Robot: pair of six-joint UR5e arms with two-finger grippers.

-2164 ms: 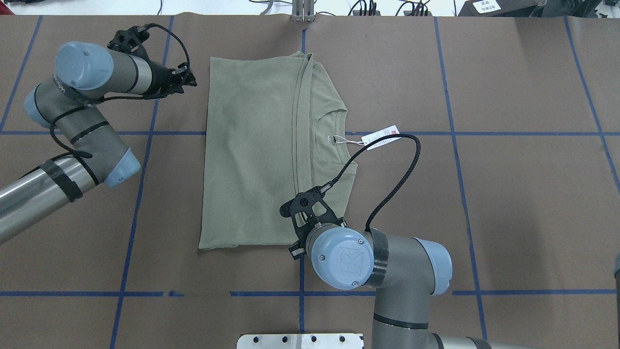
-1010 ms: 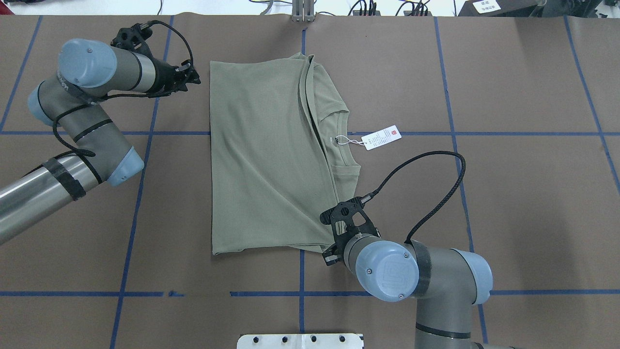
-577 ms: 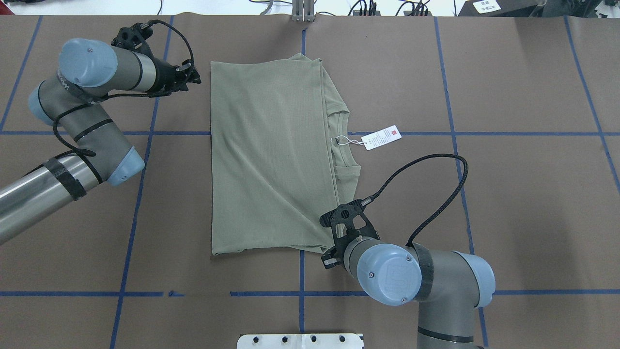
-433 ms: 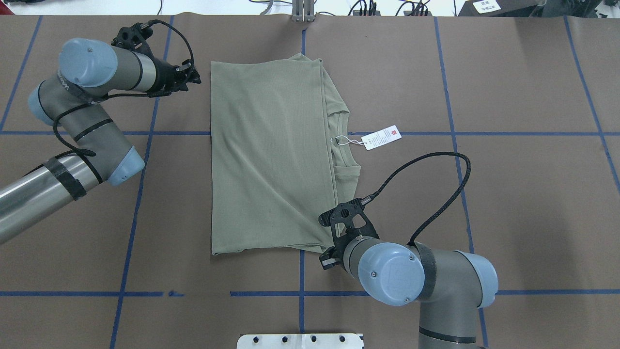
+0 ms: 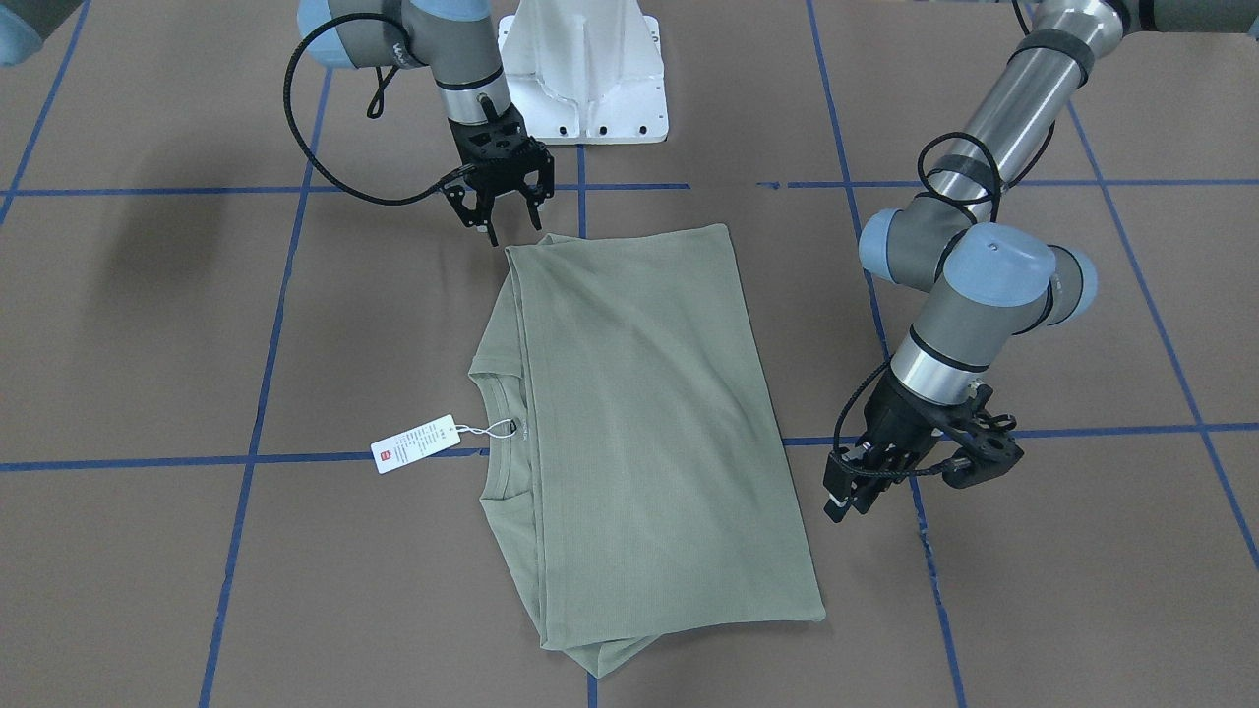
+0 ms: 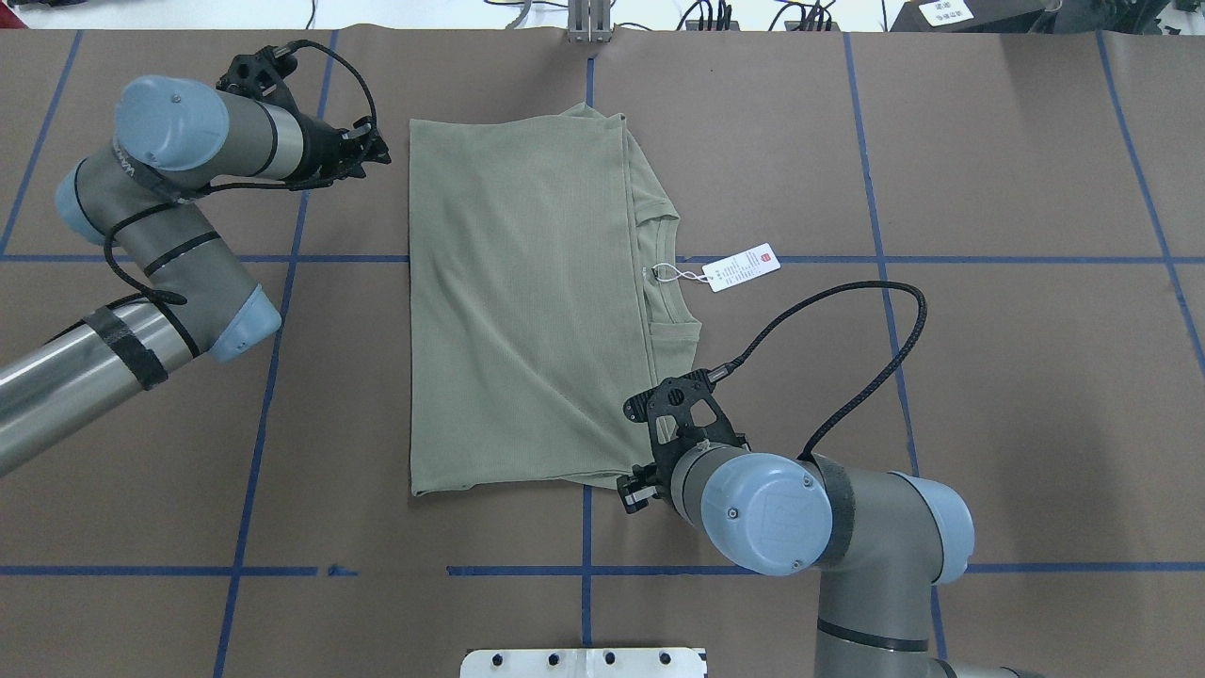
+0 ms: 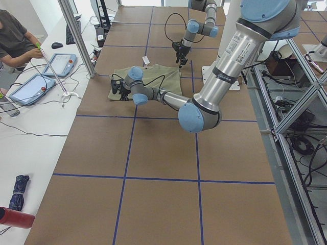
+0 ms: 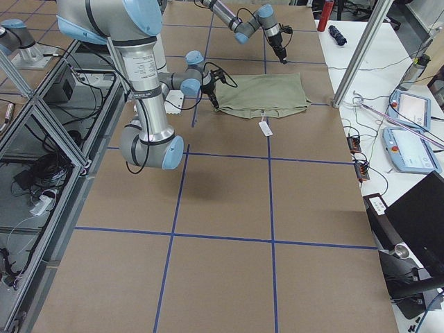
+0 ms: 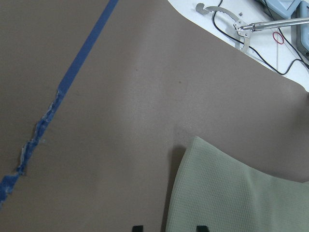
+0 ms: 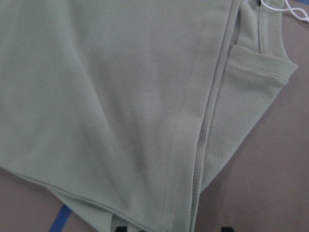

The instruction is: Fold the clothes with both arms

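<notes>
**Right gripper spread over the shirt's corner**

The right gripper (image 5: 513,231) hangs with its fingers wide apart and nothing between them. Its tips point down at the corner of the sage-green shirt (image 6: 527,301) just under them. The shirt lies folded flat on the brown table (image 6: 1017,395), with its collar edge on this gripper's side. The white hang tag (image 6: 744,267) rests on the table a little beyond the collar. The left gripper (image 6: 377,153) sits low off the opposite far corner, fingers slightly parted and holding nothing, with the shirt's edge just ahead of its tips.
</notes>
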